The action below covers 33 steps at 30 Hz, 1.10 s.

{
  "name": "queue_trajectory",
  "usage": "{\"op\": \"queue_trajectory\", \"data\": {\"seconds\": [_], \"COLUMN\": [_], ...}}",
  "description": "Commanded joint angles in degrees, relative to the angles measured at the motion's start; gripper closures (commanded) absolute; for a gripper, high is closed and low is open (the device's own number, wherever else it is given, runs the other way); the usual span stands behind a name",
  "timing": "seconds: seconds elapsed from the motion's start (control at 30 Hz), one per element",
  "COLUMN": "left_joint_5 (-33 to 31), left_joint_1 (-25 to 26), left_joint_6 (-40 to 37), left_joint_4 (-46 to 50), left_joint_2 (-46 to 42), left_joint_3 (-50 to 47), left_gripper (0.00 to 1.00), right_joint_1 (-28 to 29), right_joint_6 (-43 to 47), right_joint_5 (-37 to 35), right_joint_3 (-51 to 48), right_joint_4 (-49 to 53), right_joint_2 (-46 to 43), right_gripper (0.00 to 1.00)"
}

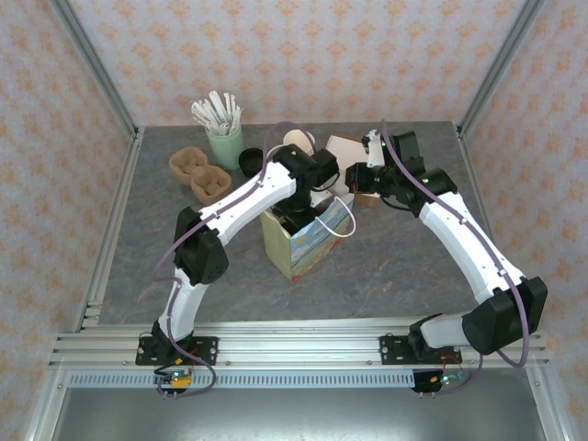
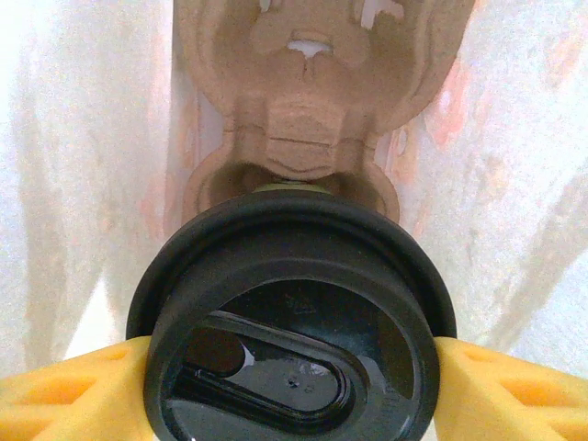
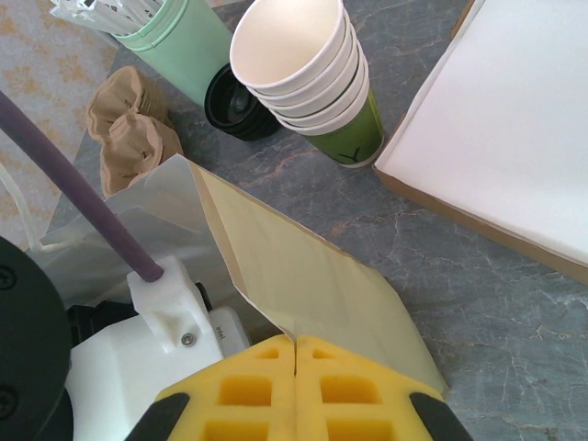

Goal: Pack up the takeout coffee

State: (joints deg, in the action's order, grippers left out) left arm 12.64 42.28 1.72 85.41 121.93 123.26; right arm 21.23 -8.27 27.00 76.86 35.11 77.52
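Left wrist view, inside the paper bag (image 2: 83, 184): left gripper (image 2: 294, 367) straddles the takeout coffee (image 2: 292, 317), one yellow finger (image 2: 78, 390) either side beneath the black lid. The lid hides the contact, so I cannot tell whether it grips or not. The cup is upright, in or just above the near pocket of a pulp carrier (image 2: 303, 101) at the bag's bottom. Right wrist view: right gripper (image 3: 294, 344) clenched on the bag's upper edge, fingers meeting on the paper. Beyond, on the table (image 3: 478, 303): stack of cream cups (image 3: 322, 92), top one empty; loose black lids (image 3: 241, 106); mint tumbler (image 3: 184, 46) holding white sticks; spare carriers (image 3: 129, 129); flat white pad (image 3: 505, 138). The top view adds the bag's outside: upright, mid-table, left arm reaching down into its mouth.
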Motion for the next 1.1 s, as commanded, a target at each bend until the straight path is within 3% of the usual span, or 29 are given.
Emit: {"op": "queue_trajectory", "data": {"seconds": [0.0,1.07], "left_joint_5": [-1.44,-0.5], "left_joint_1": [0.25,0.2], "left_joint_6": [0.89,1.18], "left_joint_4": [-1.23,-0.35], "left_joint_2": [-3.66,-11.71], "left_joint_3": [-0.13,5.31], "left_gripper": [0.29,0.29], "right_joint_1": [0.6,0.65], "right_joint_6": [0.8,0.65], "right_joint_5": [-1.09,-1.09], "right_joint_3": [0.58,0.44], "right_joint_4": [2.97,2.81], "right_joint_2": [-0.28,-0.09], "right_gripper": [0.97,0.97]}}
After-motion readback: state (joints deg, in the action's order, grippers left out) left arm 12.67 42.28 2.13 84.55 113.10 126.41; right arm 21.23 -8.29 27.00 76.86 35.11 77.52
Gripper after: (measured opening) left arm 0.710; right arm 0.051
